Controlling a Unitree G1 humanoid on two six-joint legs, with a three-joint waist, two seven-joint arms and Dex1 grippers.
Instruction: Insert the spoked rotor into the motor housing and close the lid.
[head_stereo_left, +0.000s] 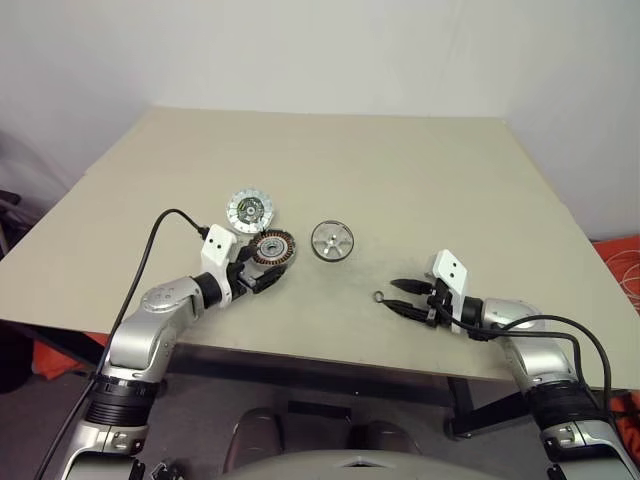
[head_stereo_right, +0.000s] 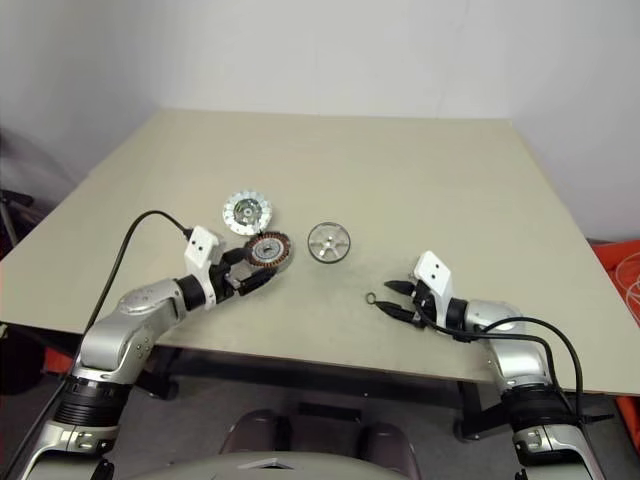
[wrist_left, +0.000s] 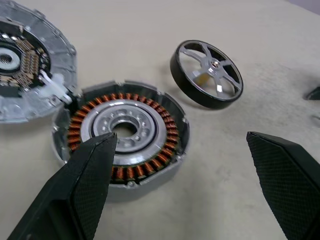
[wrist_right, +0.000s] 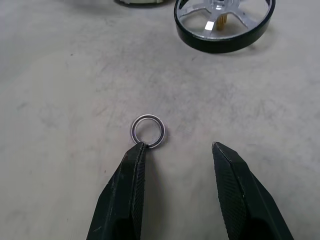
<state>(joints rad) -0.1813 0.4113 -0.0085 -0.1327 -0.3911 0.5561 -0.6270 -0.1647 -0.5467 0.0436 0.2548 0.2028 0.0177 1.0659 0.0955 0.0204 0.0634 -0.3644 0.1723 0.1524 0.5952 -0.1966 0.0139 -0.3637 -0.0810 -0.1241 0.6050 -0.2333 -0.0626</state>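
Black fingers of the left gripper (wrist_left: 190, 185) stand wide apart and empty over the motor housing (head_stereo_left: 272, 249), a short cylinder ringed with copper windings around a silver hub. Just beside it on the table (head_stereo_left: 420, 180) lie the lid (head_stereo_left: 249, 209) (ribbed rim, dark centre) and, on its other side, the shiny spoked rotor (head_stereo_left: 332, 240) with its dark rim. Well apart, the right gripper (wrist_right: 175, 150) is partly open, holding nothing, one fingertip touching a tiny ring (wrist_right: 148, 131).
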